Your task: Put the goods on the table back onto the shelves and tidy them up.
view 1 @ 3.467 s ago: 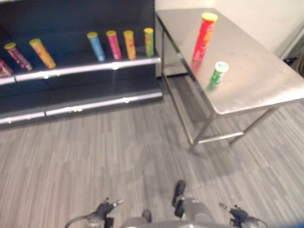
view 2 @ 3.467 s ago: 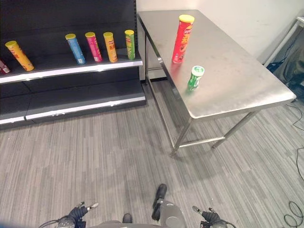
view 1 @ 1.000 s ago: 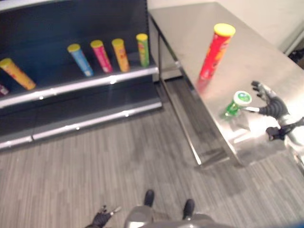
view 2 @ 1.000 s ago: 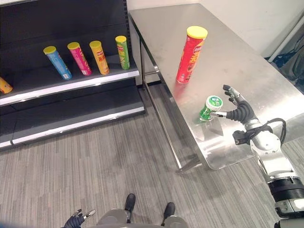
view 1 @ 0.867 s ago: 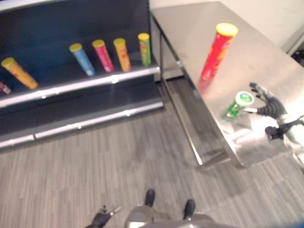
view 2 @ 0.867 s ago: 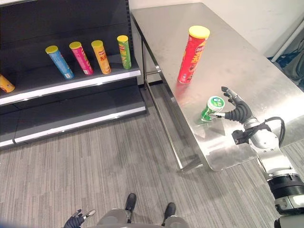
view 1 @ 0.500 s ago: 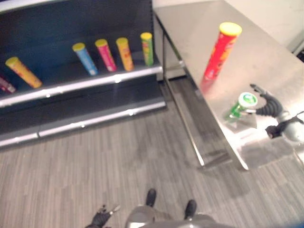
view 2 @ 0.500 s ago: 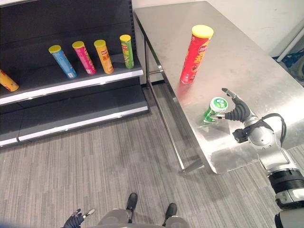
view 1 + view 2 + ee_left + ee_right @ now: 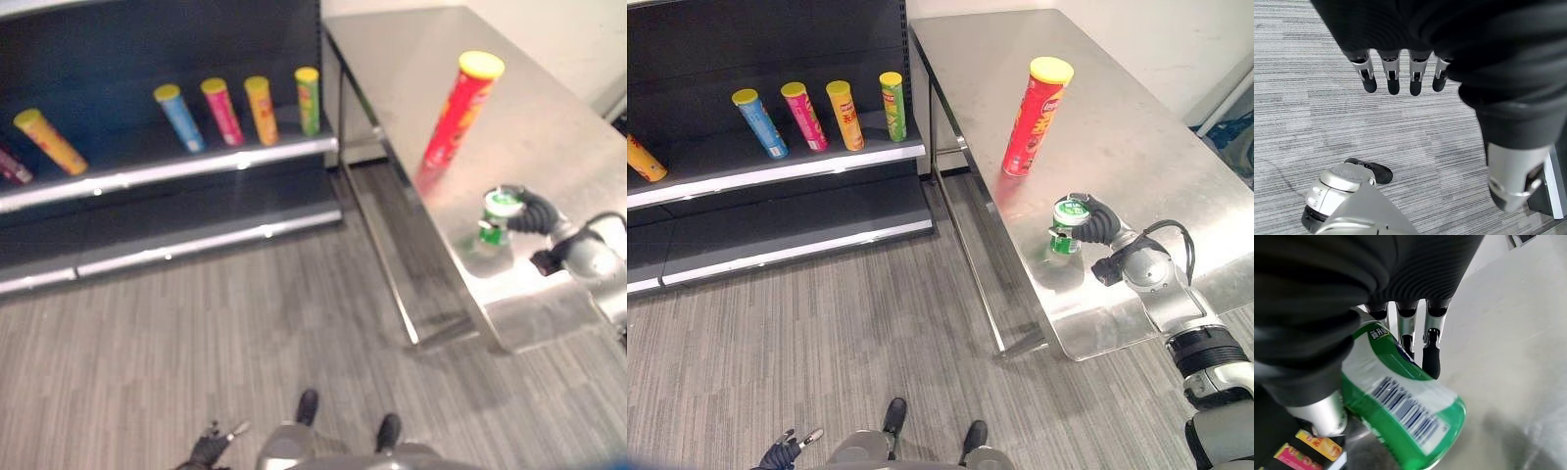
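Observation:
A short green can [image 9: 1065, 231] stands near the front edge of the steel table [image 9: 1136, 117]. My right hand [image 9: 1100, 224] has come at it from the right, its fingers curled over the can's top and side. The right wrist view has the green can [image 9: 1400, 411] lying between the thumb and the fingers [image 9: 1431, 352]. Farther back on the table stands a tall red can [image 9: 1033, 116] with a yellow lid, untouched. My left hand [image 9: 1393, 81] hangs low over the floor, fingers straight, holding nothing.
A dark shelf unit [image 9: 774, 162] stands left of the table. Its upper shelf holds a blue can [image 9: 759, 123], a pink can [image 9: 804, 117], an orange can [image 9: 844, 115] and a green-yellow can [image 9: 892, 105]. Grey floor lies in front.
My right hand, open just to the right of the green can before, has moved left onto it and its fingers have curled round it. The view has shifted slightly.

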### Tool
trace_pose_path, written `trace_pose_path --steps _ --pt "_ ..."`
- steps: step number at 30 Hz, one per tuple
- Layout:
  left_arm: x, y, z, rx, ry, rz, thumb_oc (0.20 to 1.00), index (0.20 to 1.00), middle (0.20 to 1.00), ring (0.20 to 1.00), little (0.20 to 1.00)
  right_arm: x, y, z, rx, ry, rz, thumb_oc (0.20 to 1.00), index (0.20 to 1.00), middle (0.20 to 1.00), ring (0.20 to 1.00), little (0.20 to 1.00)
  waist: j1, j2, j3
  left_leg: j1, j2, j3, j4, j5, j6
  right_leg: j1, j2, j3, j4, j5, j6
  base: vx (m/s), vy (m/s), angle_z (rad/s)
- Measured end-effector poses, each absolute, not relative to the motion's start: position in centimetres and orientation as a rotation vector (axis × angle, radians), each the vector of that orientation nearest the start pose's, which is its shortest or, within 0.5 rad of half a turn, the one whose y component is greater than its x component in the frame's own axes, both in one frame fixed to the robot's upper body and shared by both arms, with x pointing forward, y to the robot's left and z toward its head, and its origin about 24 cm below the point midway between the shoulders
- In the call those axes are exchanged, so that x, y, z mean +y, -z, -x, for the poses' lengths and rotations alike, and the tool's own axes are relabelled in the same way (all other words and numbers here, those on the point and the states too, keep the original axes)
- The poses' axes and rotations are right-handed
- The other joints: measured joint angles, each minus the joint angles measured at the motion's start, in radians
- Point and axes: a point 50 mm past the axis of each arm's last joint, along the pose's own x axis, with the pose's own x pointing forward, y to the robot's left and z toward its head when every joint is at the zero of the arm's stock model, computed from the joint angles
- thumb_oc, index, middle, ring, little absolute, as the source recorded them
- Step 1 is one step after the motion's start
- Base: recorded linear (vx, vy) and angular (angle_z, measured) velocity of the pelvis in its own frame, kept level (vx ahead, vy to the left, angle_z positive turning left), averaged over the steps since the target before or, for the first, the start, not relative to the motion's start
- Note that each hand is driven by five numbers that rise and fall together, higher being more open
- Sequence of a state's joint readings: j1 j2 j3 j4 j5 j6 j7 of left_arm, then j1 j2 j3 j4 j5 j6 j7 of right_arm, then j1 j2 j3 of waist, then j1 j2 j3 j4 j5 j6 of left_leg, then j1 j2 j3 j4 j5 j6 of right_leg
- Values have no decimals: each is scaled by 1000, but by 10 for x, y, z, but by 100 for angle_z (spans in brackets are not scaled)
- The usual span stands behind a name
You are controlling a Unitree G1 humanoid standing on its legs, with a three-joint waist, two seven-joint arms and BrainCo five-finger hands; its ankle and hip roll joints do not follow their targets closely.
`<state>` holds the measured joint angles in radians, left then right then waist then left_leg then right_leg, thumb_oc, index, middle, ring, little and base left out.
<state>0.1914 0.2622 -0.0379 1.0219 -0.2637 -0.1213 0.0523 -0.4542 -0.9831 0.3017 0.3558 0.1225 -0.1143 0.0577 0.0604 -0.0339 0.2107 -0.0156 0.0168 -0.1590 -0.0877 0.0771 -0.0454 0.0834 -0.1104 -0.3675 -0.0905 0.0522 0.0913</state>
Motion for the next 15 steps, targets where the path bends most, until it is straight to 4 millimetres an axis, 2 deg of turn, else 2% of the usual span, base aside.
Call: trace_pose_path --steps 2,5,10,11,13,15 --pt "253 151 -64 1062 -328 -58 1000 1000 1000 1000 1000 -290 -164 -316 -109 -82 905 200 200 200 200 200 -3 -1 0 0 0 1 0 0 0 1 0 1 0 0 0 0 0 0" --pt "253 150 -65 1057 -341 -57 1000 1000 1000 1000 1000 -295 -188 -304 -231 -6 874 200 200 200 200 200 -5 -6 0 1 0 2 0 -2 -2 3 0 1 0 0 0 0 0 0" --pt "253 150 -67 1051 -341 -56 1000 1000 1000 1000 1000 -301 -198 -298 -258 22 899 200 200 200 200 200 -18 -17 0 1 1 1 -6 -5 -6 6 0 2 0 0 0 -11 -43 1" --pt "253 150 -67 1049 -344 -54 1000 1000 1000 1000 1000 -300 -206 -295 -298 33 892 200 200 200 200 200 -16 -16 0 2 1 0 -6 -5 -6 7 0 1 0 0 0 -13 -56 0" --pt "254 150 -64 1054 -371 -37 1000 1000 1000 1000 1000 -286 -251 -281 -550 77 831 200 200 200 200 200 -21 -13 0 18 2 3 -6 -4 -3 20 2 3 0 -2 -2 -38 -62 -4" --pt "254 150 -65 1049 -371 -38 1000 1000 1000 1000 1000 -275 -279 -277 -695 93 798 200 200 200 200 200 -21 -16 -3 19 6 4 -3 -3 -3 21 7 6 0 -3 -3 -56 -44 -2"
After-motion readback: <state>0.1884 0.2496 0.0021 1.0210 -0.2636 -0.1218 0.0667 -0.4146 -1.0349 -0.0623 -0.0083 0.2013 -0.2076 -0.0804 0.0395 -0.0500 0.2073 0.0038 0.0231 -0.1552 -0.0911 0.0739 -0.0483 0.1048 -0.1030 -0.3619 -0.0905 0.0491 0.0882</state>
